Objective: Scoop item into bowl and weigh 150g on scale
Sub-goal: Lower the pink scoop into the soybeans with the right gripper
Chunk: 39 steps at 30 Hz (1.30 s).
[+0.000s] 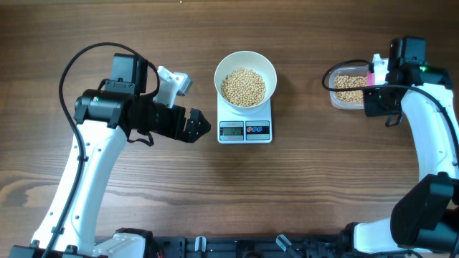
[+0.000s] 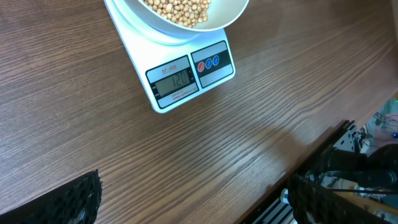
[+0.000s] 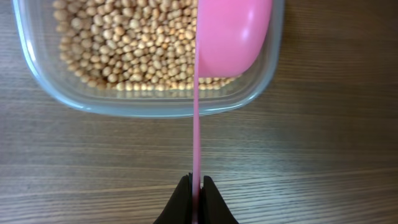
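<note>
The white bowl (image 1: 221,72) stands on the white scale (image 1: 245,131), partly filled with pale-tan beans (image 1: 243,87). My left gripper (image 1: 201,126) hovers open and empty just left of the scale. In its wrist view the scale (image 2: 186,78) shows a lit display below the bowl (image 2: 227,18), and both fingers (image 2: 78,199) sit at the frame's bottom corners. My right gripper (image 3: 196,186) is shut on the thin handle of a pink scoop (image 3: 233,34). The scoop's head hangs over the beans (image 3: 118,50) in the clear tub (image 3: 155,106).
The clear tub (image 1: 337,104) sits at the far right of the wooden table, with the right arm's black cable passing above it. The table's front edge and a black frame below it appear in the left wrist view (image 2: 336,162).
</note>
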Available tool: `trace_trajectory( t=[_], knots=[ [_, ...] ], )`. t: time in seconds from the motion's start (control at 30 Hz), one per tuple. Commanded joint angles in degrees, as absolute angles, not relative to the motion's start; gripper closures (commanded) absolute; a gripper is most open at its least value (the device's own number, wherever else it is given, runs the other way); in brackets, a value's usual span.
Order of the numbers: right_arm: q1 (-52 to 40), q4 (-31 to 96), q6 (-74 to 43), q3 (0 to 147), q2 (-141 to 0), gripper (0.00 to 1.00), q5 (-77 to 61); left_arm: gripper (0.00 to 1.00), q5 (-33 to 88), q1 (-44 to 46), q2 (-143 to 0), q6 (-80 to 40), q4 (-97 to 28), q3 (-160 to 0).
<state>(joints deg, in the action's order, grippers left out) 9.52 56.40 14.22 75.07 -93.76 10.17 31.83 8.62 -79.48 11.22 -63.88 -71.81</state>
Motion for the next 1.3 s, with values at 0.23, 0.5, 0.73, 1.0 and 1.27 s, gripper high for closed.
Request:
trace_trajectory(
  t=[0.23, 0.5, 0.73, 1.0, 1.27],
  knots=[
    [9.5, 54.1, 13.4, 74.5, -94.6, 0.96, 12.0, 0.00, 32.9, 8.9, -78.9, 11.1, -63.9, -71.6],
    [9.4, 54.1, 12.3, 74.5, -96.5, 0.96, 11.9, 0.00, 32.9, 8.9, -78.9, 11.1, -63.9, -71.6],
    [9.1, 54.4, 11.8, 74.5, -98.0, 0.96, 10.2, 0.00, 32.9, 8.9, -78.9, 11.1, -63.9, -71.6],
    [8.1, 55.6, 11.9, 74.4, -98.0, 0.96, 6.9, 0.00, 32.9, 8.9, -78.9, 11.1, -63.9, -71.6],
    [8.1, 56.6, 11.9, 74.4, -98.0, 0.96, 2.4, 0.00, 32.9, 8.9, -78.9, 11.1, -63.9, -71.6]
  ],
)
